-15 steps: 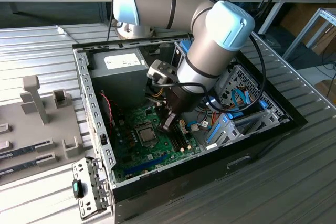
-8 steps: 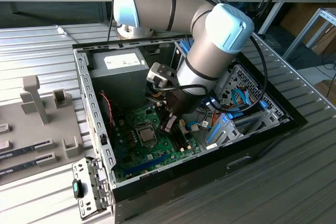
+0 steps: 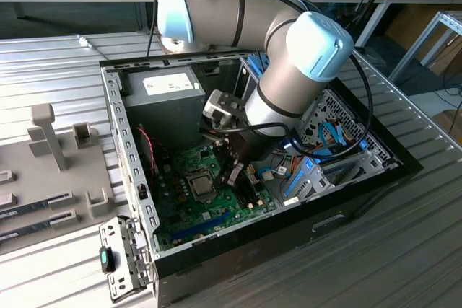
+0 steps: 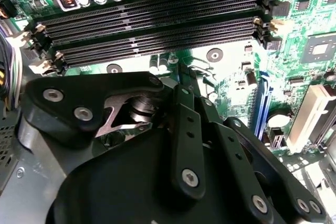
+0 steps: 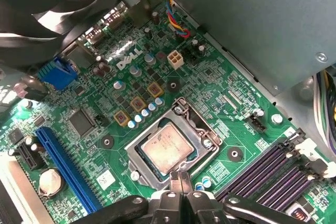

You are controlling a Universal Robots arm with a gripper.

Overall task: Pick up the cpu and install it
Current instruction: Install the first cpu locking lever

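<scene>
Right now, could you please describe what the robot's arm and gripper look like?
The arm is made of thick silver-grey tubes with pale blue caps at the joints and black cables running along it. The gripper is black, with jointed linkage bars held by silver screws.

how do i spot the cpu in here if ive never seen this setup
Start at the open computer case and the green board on its floor. Near the board's middle a metal socket frame holds the cpu, just ahead of the gripper. It is the flat square with a plain silver-grey top, unlike the dark soldered chip nearby.
</scene>
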